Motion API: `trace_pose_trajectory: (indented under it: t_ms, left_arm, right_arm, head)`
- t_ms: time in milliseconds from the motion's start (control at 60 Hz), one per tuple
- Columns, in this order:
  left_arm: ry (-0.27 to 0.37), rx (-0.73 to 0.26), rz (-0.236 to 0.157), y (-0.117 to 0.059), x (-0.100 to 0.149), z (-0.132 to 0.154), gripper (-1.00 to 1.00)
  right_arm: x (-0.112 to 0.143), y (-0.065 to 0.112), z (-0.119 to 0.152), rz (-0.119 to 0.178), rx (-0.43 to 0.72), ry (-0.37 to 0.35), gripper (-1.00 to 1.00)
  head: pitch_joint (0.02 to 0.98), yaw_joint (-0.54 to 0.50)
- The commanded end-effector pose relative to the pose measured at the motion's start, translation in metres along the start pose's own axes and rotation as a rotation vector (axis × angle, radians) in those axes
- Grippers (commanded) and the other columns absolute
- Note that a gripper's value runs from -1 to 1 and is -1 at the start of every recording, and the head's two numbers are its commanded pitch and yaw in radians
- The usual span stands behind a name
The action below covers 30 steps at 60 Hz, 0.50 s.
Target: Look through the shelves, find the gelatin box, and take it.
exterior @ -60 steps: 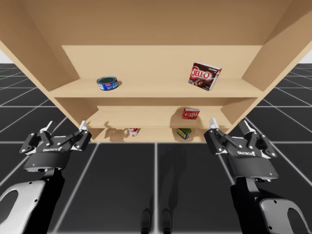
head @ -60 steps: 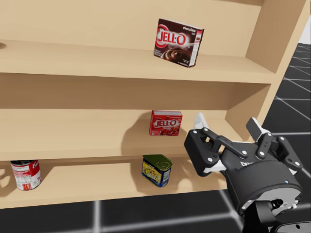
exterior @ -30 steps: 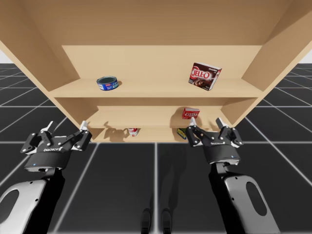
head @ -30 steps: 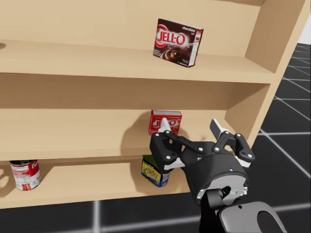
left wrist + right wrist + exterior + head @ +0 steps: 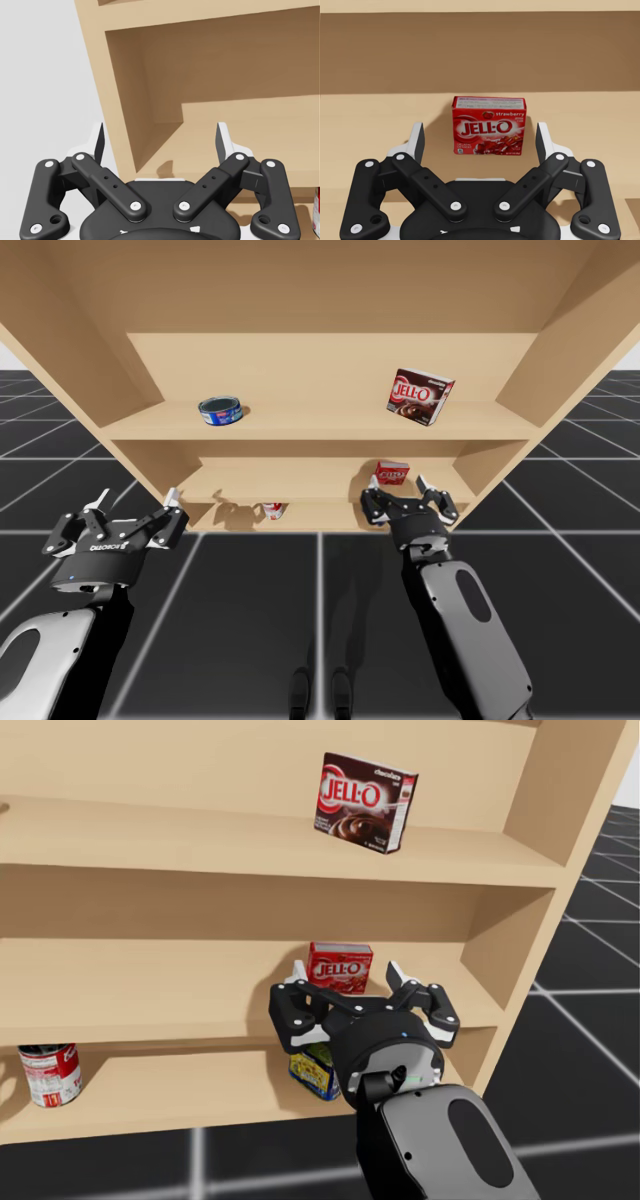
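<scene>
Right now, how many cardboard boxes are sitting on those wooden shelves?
2. A dark brown cardboard box stands on the top wooden shelf; a small red cardboard box stands on the middle shelf. A can is partly hidden behind my right arm.

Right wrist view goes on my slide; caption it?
Open right gripper lined up on a small red box standing on the wooden shelf.

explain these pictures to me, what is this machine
A simulated humanoid robot with two arms faces a wooden shelf unit. One picture looks down from above, one from its head, one from each wrist. Top shelf: a flat blue can and a dark brown box. Bottom shelf: a red-and-white can and a yellow-and-blue can. The right end effector, open, faces a small red box on the middle shelf. The left end effector is open too. Nothing is held.
</scene>
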Motion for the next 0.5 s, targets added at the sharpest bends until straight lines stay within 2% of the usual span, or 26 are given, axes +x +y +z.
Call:
trace_pose_trajectory:
  t_ms: [17,83,183,217,267,367,500]
  left_arm:
    - [0.000,0.002,0.000,0.000,0.000,0.000,-1.00]
    - [0.001,0.000,-0.001,0.000,0.000,0.000,-1.00]
    - [0.000,0.000,-0.001,0.001,0.000,0.000,-1.00]
    - [0.000,0.000,-0.001,0.001,0.000,0.000,-1.00]
    - [0.000,0.000,-0.001,0.001,0.000,0.000,-1.00]
    - [0.000,0.001,-0.001,0.001,0.000,0.000,-1.00]
    - [0.000,0.001,-0.001,0.001,0.000,0.000,-1.00]
  right_arm:
    - [-0.008,0.003,-0.017,-0.006,-0.030,0.040,-1.00]
    - [-0.009,0.003,-0.024,0.009,-0.042,0.045,-1.00]
    - [-0.010,0.004,-0.031,0.013,-0.053,0.052,-1.00]
    - [-0.012,0.004,-0.034,0.023,-0.063,0.048,-1.00]
    - [-0.013,0.004,-0.038,0.016,-0.066,0.057,-1.00]
    - [-0.015,0.003,-0.045,0.029,-0.076,0.058,-1.00]
    - [-0.016,0.002,-0.054,0.031,-0.087,0.060,-1.00]
  head:
    - [0.557,-0.25]
    - [0.558,-0.25]
    - [0.558,-0.25]
    - [0.558,-0.25]
    - [0.557,-0.24]
    - [0.559,-0.24]
    - [0.558,-0.24]
